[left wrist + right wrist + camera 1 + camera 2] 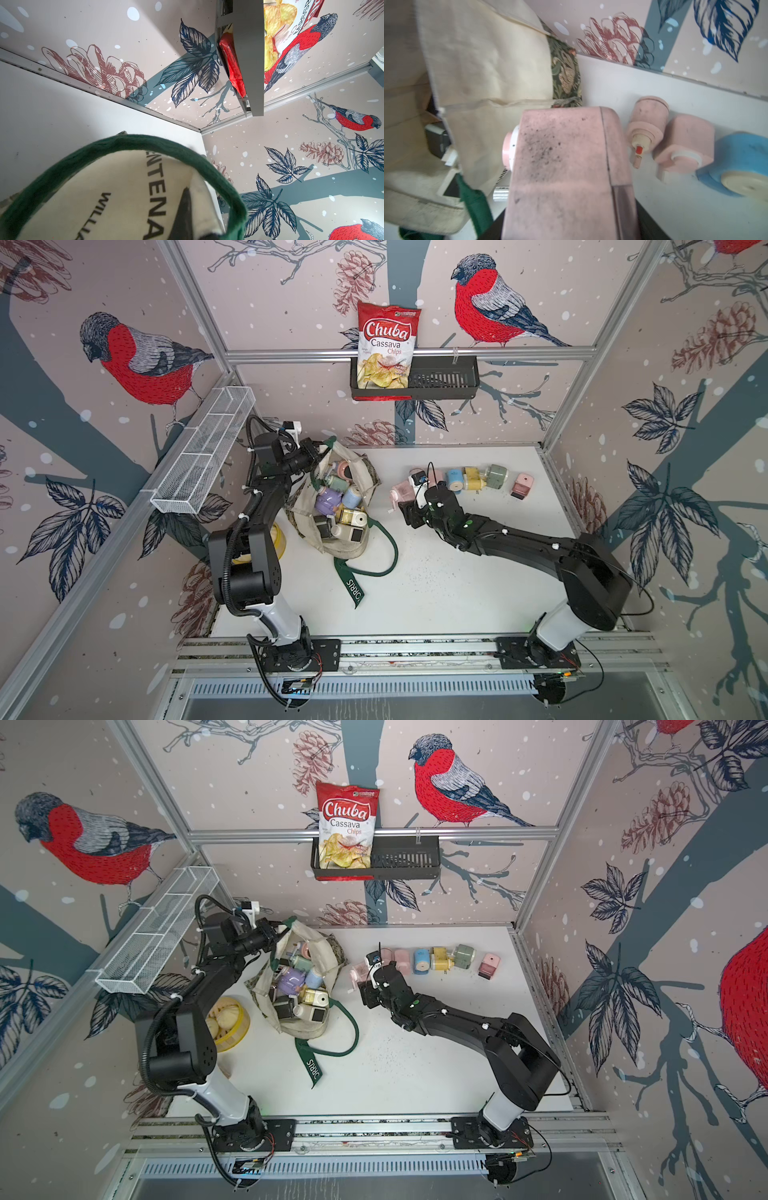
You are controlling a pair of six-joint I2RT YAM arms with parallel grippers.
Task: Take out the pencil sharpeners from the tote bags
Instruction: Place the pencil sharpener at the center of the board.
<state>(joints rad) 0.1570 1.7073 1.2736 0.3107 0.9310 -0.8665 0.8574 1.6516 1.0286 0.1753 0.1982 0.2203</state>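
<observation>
**Pink sharpener out, a bagful to go**

Nearest me, the white tabletop [457,593] is peppered with dark specks. One green handle [394,553] of the tote bag [328,549] trails loose across it. The tote slumps open, soft canvas, with a jumble of pencil sharpeners [336,510] heaped inside. Just off the tote's right-arm side, the right gripper [409,510] clamps a pink sharpener [566,166] across its flat sides. Good spot, I'd say: hard, smooth plastic, probably light, dusted with graphite and likely slippery, with a crank best left alone. Further from the tote, a row of sharpeners [471,479] lies on the table. At the tote's far rim the left gripper [320,446] is pinched tight on the other green handle, propping the mouth. Behind the tote is bullfinch wallpaper, a black basket [444,377] and a chips bag [386,344].
</observation>
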